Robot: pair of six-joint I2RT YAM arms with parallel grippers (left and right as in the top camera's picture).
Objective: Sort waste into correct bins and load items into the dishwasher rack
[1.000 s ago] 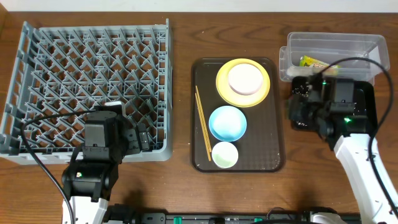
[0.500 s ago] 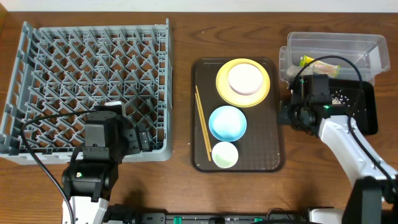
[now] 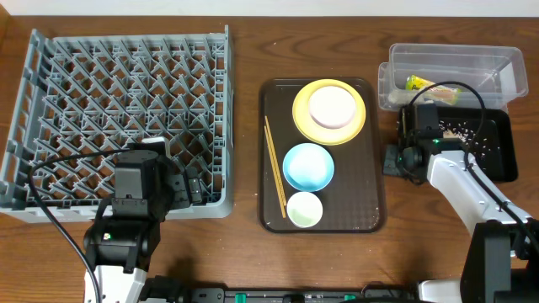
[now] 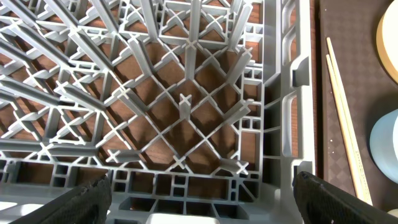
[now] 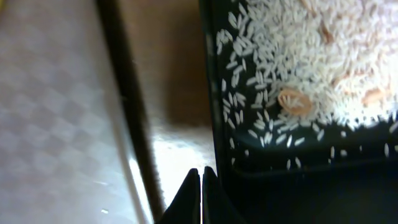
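The dishwasher rack sits at the left of the bench, with nothing loaded among its pegs. The left tool hangs over the rack's near right corner, its fingers spread wide and grasping nothing. Just right of the rack lies the brown serving tray. It carries the white bowl resting on the yellow plate, then the light blue bowl and the small white cup nearer the front. The chopsticks lie together along the tray's left side. At the far right, the clear tub holds the snack wrapper. The black tray directly in front of it holds scattered rice grains and a few food scraps. The right tool is clenched, fingertips pressed together on nothing, above the strip of bench between the brown tray and the black tray's left edge.
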